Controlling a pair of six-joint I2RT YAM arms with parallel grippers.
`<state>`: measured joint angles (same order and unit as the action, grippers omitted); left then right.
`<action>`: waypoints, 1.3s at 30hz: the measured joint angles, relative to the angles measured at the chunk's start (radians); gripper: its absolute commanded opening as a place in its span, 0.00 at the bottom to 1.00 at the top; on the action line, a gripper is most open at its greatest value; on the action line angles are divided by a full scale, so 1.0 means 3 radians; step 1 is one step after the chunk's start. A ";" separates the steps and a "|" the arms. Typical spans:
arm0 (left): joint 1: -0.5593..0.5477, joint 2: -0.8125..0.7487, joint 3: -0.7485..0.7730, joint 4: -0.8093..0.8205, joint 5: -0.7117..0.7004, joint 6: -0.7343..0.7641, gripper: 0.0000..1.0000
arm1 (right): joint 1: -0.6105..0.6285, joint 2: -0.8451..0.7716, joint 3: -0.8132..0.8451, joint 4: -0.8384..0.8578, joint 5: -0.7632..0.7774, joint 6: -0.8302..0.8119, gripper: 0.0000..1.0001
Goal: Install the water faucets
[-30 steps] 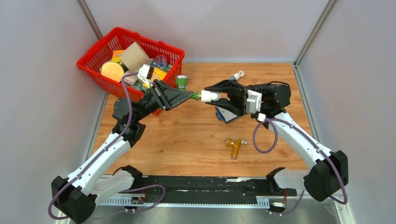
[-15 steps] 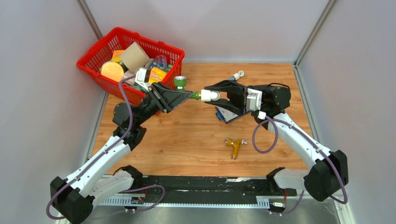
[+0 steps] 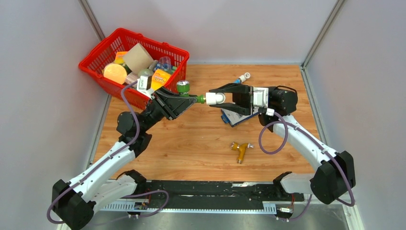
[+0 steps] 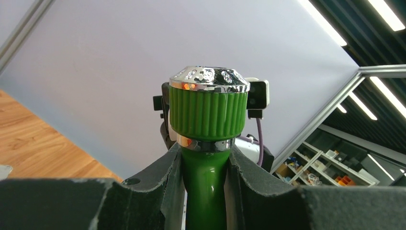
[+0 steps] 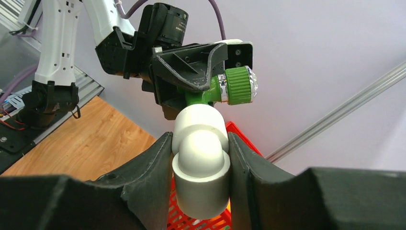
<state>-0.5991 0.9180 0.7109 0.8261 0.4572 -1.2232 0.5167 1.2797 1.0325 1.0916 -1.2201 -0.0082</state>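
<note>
Green faucet (image 3: pixel 183 87) clamped in my left gripper (image 3: pixel 192 98), stem at elbow (image 5: pixel 200 158) pinched in right gripper (image 3: pixel 218 99); I judge joint unfinished. Orange faucet (image 3: pixel 241 149) loose on table (image 3: pixel 191 143).

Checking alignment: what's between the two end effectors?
Top view: the green faucet in the left end effector meets the white elbow fitting in the right end effector, midair.

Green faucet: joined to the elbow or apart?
Touching: top view shows the faucet stem tip at the elbow mouth, no gap. Insertion depth: cannot tell.
</note>
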 measured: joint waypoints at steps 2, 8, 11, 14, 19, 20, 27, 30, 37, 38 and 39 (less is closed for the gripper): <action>-0.0003 0.0003 -0.0023 0.0053 0.0004 0.0033 0.00 | 0.0000 0.0024 0.0000 0.0084 -0.0001 0.0121 0.00; -0.0005 0.0005 -0.0050 0.0135 0.0060 0.0146 0.00 | 0.0000 0.0069 0.0000 0.0258 -0.0014 0.0421 0.00; -0.0005 0.0006 -0.0051 0.0158 0.0095 0.0188 0.00 | 0.0000 0.0069 0.0000 0.0299 -0.0017 0.0514 0.00; -0.0006 0.0006 -0.0051 0.0175 0.0114 0.0226 0.00 | 0.0000 0.0069 -0.0008 0.0323 -0.0005 0.0582 0.00; -0.0013 0.0022 -0.0121 0.0329 0.0099 0.0292 0.00 | 0.0000 0.0069 -0.0015 0.0319 0.0089 0.0790 0.00; -0.0018 0.0024 -0.0153 0.0383 0.0097 0.0300 0.00 | 0.0000 0.0071 -0.0015 0.0317 0.0117 0.0839 0.00; -0.0056 0.0085 -0.0292 0.0707 0.0081 0.0512 0.00 | 0.0000 0.0090 -0.0015 0.0317 0.0345 0.1172 0.00; -0.0061 0.0086 -0.0295 0.0715 0.0122 0.0668 0.00 | 0.0001 0.0093 -0.0015 0.0310 0.0406 0.1287 0.00; -0.0050 0.0017 -0.0220 0.0357 0.0328 0.1071 0.00 | -0.0006 0.0034 -0.0015 0.0118 0.0429 0.1297 0.00; -0.0037 0.0003 -0.0170 0.0256 0.0380 0.1123 0.00 | -0.0006 0.0010 -0.0015 0.0070 0.0423 0.1265 0.00; -0.0010 -0.0005 -0.0094 0.0125 0.0458 0.1179 0.00 | -0.0008 -0.0018 -0.0015 0.0014 0.0421 0.1228 0.00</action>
<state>-0.6022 0.9165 0.6827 0.8635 0.5945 -0.8696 0.5144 1.2743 1.0279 1.0958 -1.0939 0.3603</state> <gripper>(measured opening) 0.374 0.423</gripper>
